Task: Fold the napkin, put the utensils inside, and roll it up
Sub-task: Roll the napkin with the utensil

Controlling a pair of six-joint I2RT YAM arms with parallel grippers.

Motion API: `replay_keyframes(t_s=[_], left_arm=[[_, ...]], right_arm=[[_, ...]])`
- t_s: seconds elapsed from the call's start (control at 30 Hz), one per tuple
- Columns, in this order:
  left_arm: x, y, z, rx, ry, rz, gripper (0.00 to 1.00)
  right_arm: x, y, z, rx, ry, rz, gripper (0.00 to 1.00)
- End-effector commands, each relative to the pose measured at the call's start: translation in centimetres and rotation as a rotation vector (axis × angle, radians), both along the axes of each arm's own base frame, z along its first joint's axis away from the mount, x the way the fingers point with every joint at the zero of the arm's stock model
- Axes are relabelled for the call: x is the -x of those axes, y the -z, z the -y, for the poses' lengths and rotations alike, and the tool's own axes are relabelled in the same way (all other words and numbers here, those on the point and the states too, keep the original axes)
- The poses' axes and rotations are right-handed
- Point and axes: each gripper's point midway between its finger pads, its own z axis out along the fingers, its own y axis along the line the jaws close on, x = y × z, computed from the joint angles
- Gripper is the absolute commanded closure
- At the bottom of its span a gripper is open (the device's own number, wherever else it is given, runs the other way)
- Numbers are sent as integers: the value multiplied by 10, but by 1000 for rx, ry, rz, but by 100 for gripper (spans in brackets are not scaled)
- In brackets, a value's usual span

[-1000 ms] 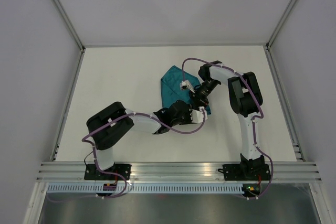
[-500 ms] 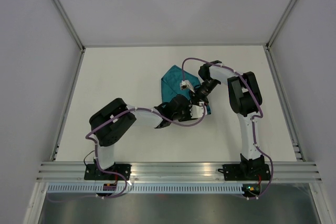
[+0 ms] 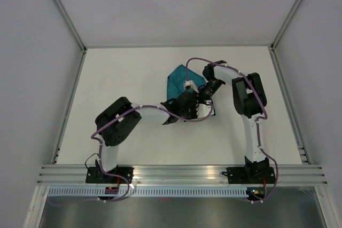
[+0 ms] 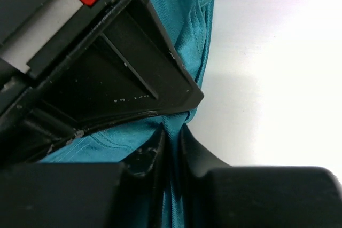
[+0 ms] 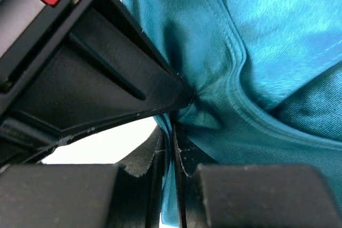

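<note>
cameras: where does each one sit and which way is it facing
top external: above and behind the bases, looking down on the table; left arm and right arm show whole.
left wrist: on that wrist, looking along its fingers at the napkin edge.
right wrist: likewise, its fingers pinching a napkin fold.
shared: all three show the napkin; both wrist views show it clamped.

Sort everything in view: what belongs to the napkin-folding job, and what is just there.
Belongs to the job:
- plain teal square cloth napkin
- left gripper, shut on a pinch of that cloth
- right gripper, shut on another fold of it

Just there:
- white table
- purple cables along the arms
- aluminium rails at the near edge
</note>
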Motion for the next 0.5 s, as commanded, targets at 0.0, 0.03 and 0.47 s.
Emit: replay_keyframes(t_s=[0.0, 0.03, 0.47], left_arm=[[26, 45, -18, -105, 11, -190, 84], [25, 44, -16, -100, 11, -192, 90], [48, 23, -10, -50, 67, -416, 98]], right_arm=[[-6, 3, -3, -25, -22, 24, 82], [-6, 2, -3, -26, -22, 27, 80], [-42, -49, -1, -100, 143, 147, 36]])
